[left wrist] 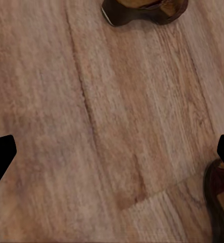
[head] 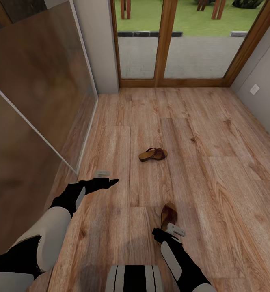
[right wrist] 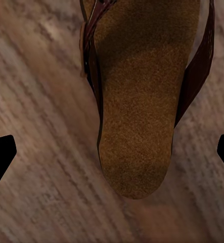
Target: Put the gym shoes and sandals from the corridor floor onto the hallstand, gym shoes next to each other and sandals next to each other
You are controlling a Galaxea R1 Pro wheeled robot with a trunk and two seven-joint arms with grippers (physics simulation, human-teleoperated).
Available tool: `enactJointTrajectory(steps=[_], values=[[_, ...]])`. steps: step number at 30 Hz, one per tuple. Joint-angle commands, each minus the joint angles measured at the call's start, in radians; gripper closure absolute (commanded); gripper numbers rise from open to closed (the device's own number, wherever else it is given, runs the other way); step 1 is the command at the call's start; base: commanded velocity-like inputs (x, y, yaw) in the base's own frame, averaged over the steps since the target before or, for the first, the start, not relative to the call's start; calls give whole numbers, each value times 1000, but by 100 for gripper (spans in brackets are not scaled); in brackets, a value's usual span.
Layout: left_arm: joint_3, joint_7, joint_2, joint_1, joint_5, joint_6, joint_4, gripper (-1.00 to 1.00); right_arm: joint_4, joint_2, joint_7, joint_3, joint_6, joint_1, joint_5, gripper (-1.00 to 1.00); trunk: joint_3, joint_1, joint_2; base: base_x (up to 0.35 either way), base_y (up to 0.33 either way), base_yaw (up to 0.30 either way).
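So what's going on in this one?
The robot is collecting sandals from the wood floor. Its right gripper hangs open just above the near sandal, not yet gripping it. The left gripper is open and empty. The far sandal lies untouched, further toward the glass doors.

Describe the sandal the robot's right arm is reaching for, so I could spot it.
Start at the glass doors and come down the wood-plank floor. Past the first sandal, the nearer sandal lies just ahead of the right gripper, pointing lengthwise, not sideways.
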Motion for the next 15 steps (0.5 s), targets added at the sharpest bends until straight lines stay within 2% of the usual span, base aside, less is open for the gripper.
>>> enactJointTrajectory(steps=[1, 6, 7, 9, 10, 15], values=[[8, -9, -6, -3, -4, 11, -5, -100, -2, 0, -7, 1, 4, 0, -4, -100, -1, 0, 0, 0, 0, 0], [9, -17, -33, -12, -4, 17, -28, -100, -2, 0, -7, 1, 4, 0, -4, -100, -1, 0, 0, 0, 0, 0], [6, -21, -63, -26, -4, 49, -41, -100, -2, 0, -7, 1, 4, 0, -4, -100, -1, 0, 0, 0, 0, 0], [0, -27, -75, -34, -4, 75, -45, -100, -2, 0, -7, 1, 4, 0, -4, -100, -1, 0, 0, 0, 0, 0], [-21, -46, -86, -47, -4, 111, -49, -100, -1, 0, -7, 1, 4, 0, -4, -100, -1, 0, 0, 0, 0, 0], [-70, -114, -97, -76, -2, 149, -52, -100, 0, 0, -7, 2, 4, 0, -4, -100, -1, 0, 0, 0, 0, 0]])
